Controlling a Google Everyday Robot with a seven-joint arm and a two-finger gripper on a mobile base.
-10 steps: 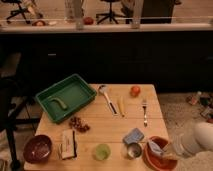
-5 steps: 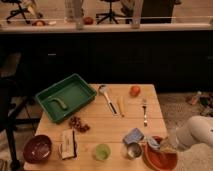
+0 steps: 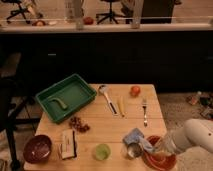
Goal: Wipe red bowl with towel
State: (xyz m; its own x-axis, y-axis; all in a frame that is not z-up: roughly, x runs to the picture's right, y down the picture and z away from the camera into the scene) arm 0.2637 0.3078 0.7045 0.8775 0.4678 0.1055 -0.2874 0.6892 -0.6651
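Writing or labels: none readable anywhere. Red bowl (image 3: 161,159) at near right corner of wooden table (image 3: 100,129), wide, shallow, bright orange-red, thick-rimmed, partly hidden by white arm (image 3: 192,137). Gripper (image 3: 156,148) low over bowl's left rim. Towel (image 3: 135,136) pale blue-grey, crumpled, just left of bowl, touching small metal cup (image 3: 133,150). Farther left: green cup (image 3: 102,151), maroon bowl (image 3: 37,148), green tray (image 3: 66,96) at far left.

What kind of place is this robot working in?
Probably an office or lab test area: a wooden table of kitchen items, with rolling office chairs behind a dark counter. The pincer is over the red bowl at the table's near right corner.
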